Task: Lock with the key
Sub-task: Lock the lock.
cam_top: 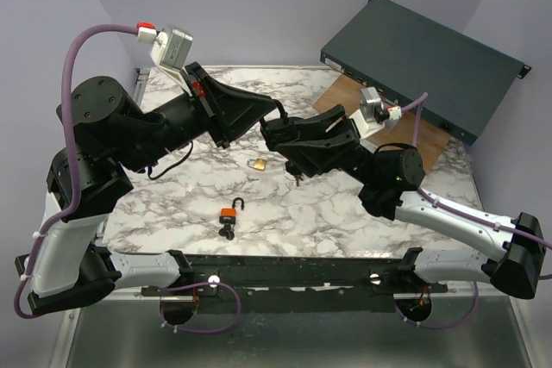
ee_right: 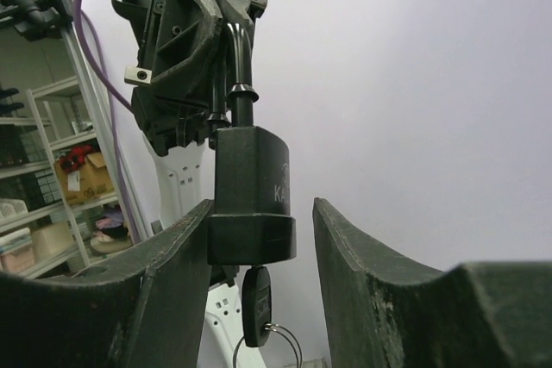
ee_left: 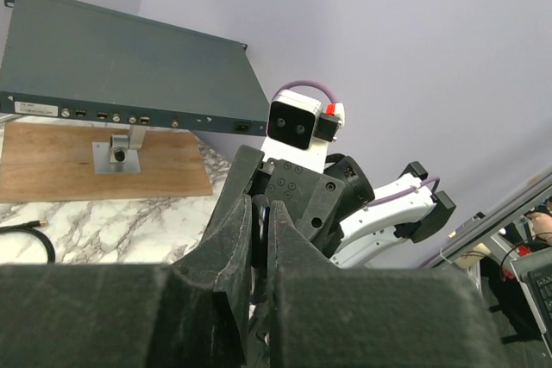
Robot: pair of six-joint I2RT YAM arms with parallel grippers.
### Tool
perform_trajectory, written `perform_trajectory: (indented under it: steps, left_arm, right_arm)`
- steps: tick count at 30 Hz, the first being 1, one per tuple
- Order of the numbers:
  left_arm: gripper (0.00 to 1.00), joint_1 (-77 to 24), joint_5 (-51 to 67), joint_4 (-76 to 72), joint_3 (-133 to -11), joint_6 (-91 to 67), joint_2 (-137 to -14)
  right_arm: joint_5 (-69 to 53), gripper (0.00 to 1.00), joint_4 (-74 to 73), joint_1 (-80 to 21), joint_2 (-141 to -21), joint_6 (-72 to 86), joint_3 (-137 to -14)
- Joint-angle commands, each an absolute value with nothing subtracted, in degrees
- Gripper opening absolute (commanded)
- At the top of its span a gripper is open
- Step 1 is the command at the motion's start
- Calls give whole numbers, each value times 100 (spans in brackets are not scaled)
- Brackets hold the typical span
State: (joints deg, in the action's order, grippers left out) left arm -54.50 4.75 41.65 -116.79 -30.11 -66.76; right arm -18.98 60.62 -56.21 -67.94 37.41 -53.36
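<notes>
left claw grips black padlock by its shackle; right claw gapes around it. a lopsided squeeze could swing the key away.

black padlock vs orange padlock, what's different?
Colour: the black padlock has a dark body, the orange padlock an orange one. Pose: the black padlock hangs by its shackle from the left gripper; the orange padlock lies on the marble table, shackle apparently open. Shared: both are padlocks with a metal shackle.
</notes>
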Motion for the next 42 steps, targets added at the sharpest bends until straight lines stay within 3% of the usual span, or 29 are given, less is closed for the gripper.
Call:
perform_trajectory:
  steps: [1,5,12,24,33,42]
  left_arm:
    - [0,-5458,630,3594,-11944,-3129,-6620]
    - [0,-5458,644,3589,-11931,-3120,-6612]
    - [0,-5458,758,3867,-11598,-2747,-6371]
    - [0,-5458,440,5130,-10806,-1511,-5994]
    - [0,-5458,285,5249,-10508,-1286,-6031]
    - [0,-5467,92,4516,-9455,-1246,-5601]
  right_arm:
    - [-1700,47,6240,-5653,-6775,3762,-5391]
    - [-1679,35,6129,-5652,-6767,3775,-5413]
    - [-1853,1,4746,-5652,-6433,3565,-5771]
    - [-2001,1,710,-5658,-5888,2894,-7209]
    - [-1844,1,-766,-5651,-6151,2675,-8125]
    - [-2262,1,-931,-5652,-6408,2993,-8600]
